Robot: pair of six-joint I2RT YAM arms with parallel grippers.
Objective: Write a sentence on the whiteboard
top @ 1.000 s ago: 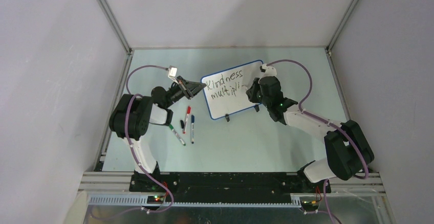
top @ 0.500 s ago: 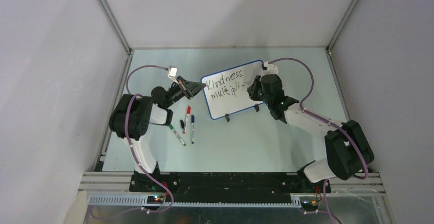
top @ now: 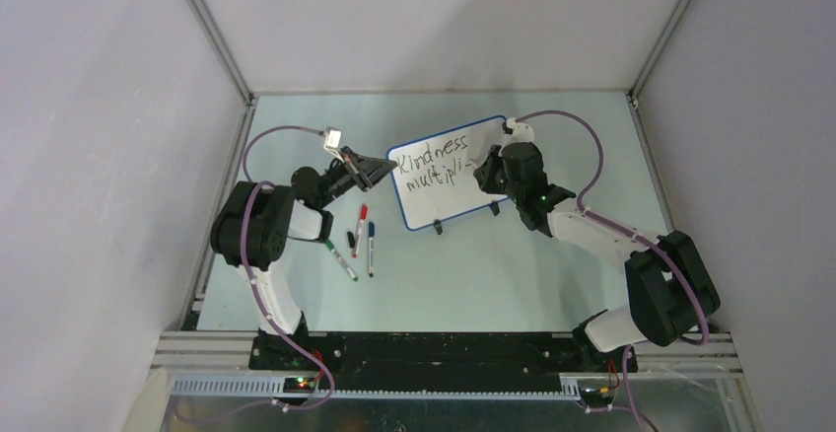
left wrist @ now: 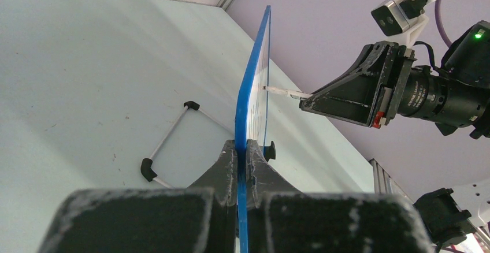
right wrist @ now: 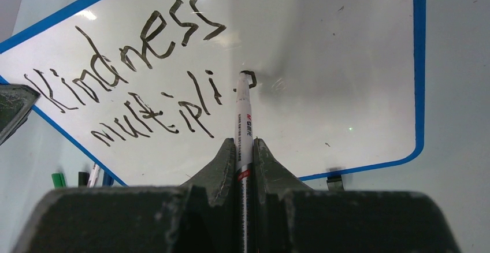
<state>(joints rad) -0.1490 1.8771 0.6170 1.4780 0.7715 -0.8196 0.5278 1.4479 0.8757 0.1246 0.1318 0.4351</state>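
From above, the whiteboard (top: 449, 171) is standing angled on the surface (top: 513, 264) between both arms, its sentence (top: 431, 164) showing "Kindness multipli". At the left wrist, the left fingers (left wrist: 229, 163) are pinching its blue rim. At the right wrist, the right fingers (right wrist: 226, 162) are clamping a marker (right wrist: 242, 120), its tip touching the board.

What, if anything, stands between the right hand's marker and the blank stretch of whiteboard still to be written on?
Nothing visible does. The marker in the right hand meets the whiteboard just after "multipli", and the surface beyond is bare. The left hand clamps the board's edge, off to the side.
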